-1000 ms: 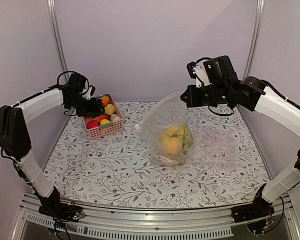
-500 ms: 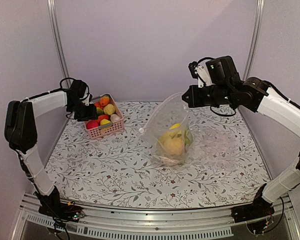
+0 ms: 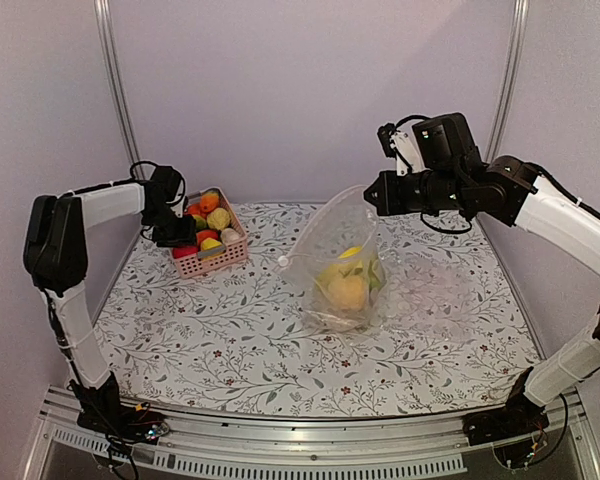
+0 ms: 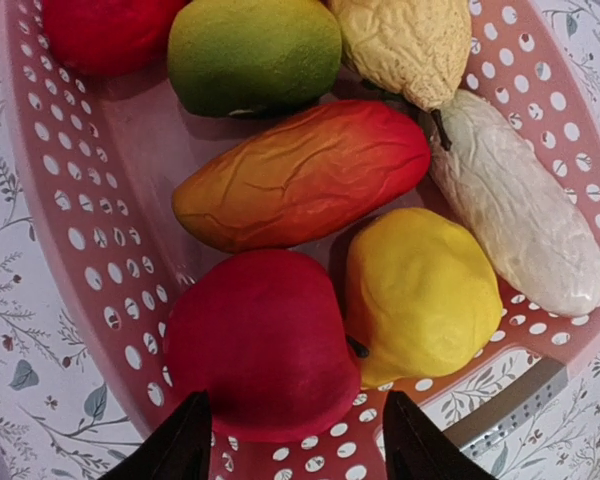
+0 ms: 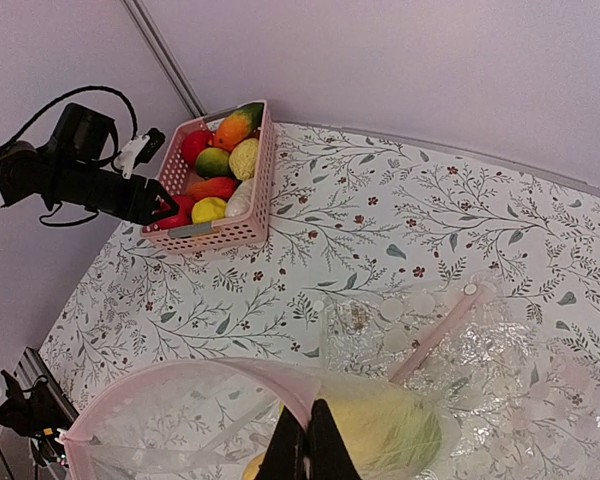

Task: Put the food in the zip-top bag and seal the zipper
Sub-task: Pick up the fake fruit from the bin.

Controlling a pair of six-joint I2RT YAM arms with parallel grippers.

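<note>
Right gripper (image 3: 372,196), seen from above, is pinched shut on the upper rim of the zip-top bag (image 3: 338,262). It holds the bag up over the middle of the table (image 3: 230,350), with yellow and green food (image 3: 346,288) at the bottom. Left gripper (image 3: 183,240) hangs low at the near left corner of the pink basket (image 3: 225,258). A leafy floral cloth covers the table, and pale lilac walls (image 3: 280,90) with metal posts (image 3: 115,90) enclose it. A crinkled clear bag (image 3: 445,285) lies flat just right of the held one.

From the left wrist, the fingers (image 4: 185,445) stand apart and empty, straddling a red fruit (image 4: 265,340); whether they touch it I cannot tell. A yellow fruit (image 4: 420,295) sits beside it and an orange-red mango (image 4: 300,170) beyond.

From the right wrist, the closed fingers clamp the pinkish zipper (image 5: 230,364), and the bag mouth gapes open.
</note>
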